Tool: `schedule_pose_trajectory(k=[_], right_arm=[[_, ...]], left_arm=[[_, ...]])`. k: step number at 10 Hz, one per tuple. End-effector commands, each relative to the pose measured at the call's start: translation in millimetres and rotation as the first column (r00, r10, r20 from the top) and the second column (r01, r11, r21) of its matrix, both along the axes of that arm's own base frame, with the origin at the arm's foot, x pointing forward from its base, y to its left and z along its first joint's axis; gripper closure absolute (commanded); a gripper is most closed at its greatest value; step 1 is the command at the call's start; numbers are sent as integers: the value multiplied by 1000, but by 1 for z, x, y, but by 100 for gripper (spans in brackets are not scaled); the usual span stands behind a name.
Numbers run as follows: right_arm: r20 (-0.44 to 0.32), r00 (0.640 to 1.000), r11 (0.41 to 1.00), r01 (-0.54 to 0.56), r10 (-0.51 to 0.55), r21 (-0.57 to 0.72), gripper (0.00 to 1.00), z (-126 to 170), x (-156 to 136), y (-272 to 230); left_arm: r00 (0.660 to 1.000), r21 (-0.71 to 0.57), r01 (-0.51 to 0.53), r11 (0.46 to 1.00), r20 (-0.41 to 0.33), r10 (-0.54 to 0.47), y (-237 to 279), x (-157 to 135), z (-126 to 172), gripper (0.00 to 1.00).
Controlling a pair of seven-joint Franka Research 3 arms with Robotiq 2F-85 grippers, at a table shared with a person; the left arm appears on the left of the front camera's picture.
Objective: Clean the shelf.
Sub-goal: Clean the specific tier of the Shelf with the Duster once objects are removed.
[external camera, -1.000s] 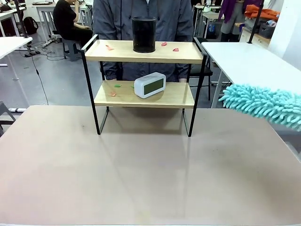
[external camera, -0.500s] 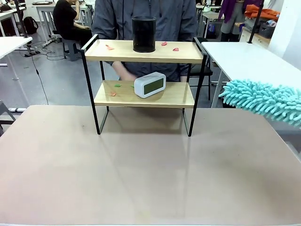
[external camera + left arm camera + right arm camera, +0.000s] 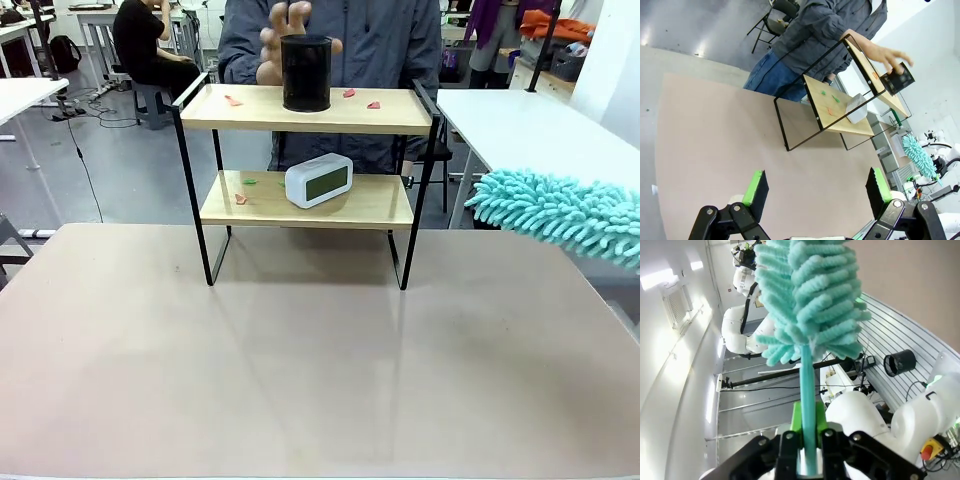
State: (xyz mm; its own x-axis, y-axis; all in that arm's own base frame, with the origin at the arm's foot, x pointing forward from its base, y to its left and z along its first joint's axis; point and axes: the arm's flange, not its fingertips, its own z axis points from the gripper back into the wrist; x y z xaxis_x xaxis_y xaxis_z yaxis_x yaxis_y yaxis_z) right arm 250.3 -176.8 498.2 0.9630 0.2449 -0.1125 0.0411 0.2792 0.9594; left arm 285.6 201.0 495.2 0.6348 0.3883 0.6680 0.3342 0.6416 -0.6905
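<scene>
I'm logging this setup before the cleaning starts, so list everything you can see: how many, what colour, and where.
shelf: one, light wood boards in a black frame, standing at the table's far side
cup: one, black, middle of the top board
clock: one, white, on the lower board
top scraps: three, pink-red, on the top board either side of the cup
lower scraps: at least two, green and orange, on the lower board left of the clock
duster: one, teal, fluffy, at the table's right side
table: one, tan, under the shelf
person's hand: one, at the cup from behind the shelf
left gripper: open, above the table
right gripper: shut on the duster's handle
</scene>
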Motion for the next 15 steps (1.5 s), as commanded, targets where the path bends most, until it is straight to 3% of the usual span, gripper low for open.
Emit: schedule_pose_trajectory(k=[1, 10, 11, 13, 15], right_arm=[[-13, 1000, 1000, 0, -1, -9, 90, 2, -2, 3], [0, 1000, 1000, 0, 0, 0, 90, 0, 0, 0], [74, 995, 995, 73, -68, -70, 88, 32, 0, 8], [247, 963, 972, 151, -104, -180, 88, 117, -1, 36], [382, 918, 908, 245, -105, -339, 88, 166, 24, 94]], left_arm=[[999, -4, 1, 1000, 37, -1, -2, 1, -2, 0], [999, -4, 1, 1000, 37, -1, -2, 1, -2, 0], [999, -4, 1, 1000, 37, -1, -2, 1, -2, 0], [999, -4, 1, 1000, 37, -1, -2, 1, -2, 0], [999, -4, 1, 1000, 37, -1, -2, 1, -2, 0]])
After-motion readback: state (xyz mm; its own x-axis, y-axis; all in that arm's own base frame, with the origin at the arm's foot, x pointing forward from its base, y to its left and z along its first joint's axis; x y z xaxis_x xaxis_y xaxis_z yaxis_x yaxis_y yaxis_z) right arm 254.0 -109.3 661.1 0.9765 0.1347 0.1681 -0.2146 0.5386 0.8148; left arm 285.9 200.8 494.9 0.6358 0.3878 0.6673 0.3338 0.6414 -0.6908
